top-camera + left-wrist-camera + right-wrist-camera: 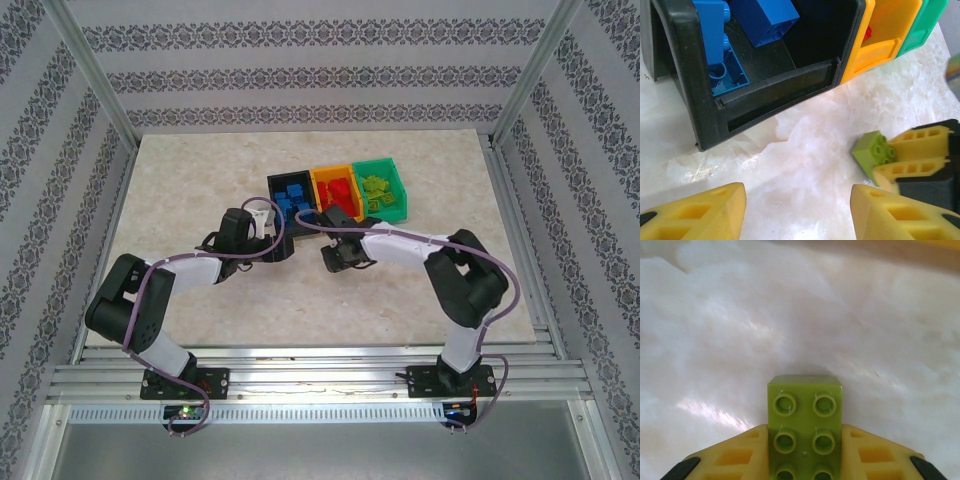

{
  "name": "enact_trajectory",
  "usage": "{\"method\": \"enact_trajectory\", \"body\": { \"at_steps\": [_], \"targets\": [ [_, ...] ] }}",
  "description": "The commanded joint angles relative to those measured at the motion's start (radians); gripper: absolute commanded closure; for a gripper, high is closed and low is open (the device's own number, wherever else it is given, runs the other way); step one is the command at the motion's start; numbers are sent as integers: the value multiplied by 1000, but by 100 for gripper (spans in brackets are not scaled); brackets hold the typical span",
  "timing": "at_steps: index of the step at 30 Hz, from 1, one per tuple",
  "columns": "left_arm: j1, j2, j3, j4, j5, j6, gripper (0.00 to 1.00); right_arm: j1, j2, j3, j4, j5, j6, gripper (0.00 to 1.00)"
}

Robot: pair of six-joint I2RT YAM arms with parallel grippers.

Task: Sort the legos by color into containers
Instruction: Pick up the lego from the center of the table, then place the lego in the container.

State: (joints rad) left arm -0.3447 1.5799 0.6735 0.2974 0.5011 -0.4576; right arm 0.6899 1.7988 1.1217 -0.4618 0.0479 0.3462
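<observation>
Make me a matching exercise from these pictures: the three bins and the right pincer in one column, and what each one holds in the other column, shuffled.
Column one
1. black bin
2. orange-yellow bin
3. green bin
4. right pincer

Column two
A. red bricks inside
B. shut on one lime green brick
C. blue bricks inside
D. several lime green bricks inside

Pairs: 1-C, 2-A, 3-D, 4-B

No lettering, number, label or brand mark is legible on the containers (780,90), legos (805,415) or table (200,190).
</observation>
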Motion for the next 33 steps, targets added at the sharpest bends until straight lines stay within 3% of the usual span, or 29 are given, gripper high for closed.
{"method": "enact_trajectory", "body": {
  "at_steps": [1, 8, 19, 26, 33],
  "targets": [
    [12, -12, -13, 14, 26, -16, 42, -41, -99, -96, 38, 30, 38, 71],
    [12, -13, -29, 44, 21, -23, 43, -150, -259, -275, 135, -14, 84, 72],
    [13, -36, -41, 45, -8, -10, 43, -304, -463, -396, 229, -93, 107, 73],
    [12, -28, -40, 50, 3, -14, 43, -371, -456, -297, 258, -133, 91, 73],
    [12, -30, -38, 45, 1, -10, 42, -430, -288, -82, 259, -172, 59, 72]
  ]
}}
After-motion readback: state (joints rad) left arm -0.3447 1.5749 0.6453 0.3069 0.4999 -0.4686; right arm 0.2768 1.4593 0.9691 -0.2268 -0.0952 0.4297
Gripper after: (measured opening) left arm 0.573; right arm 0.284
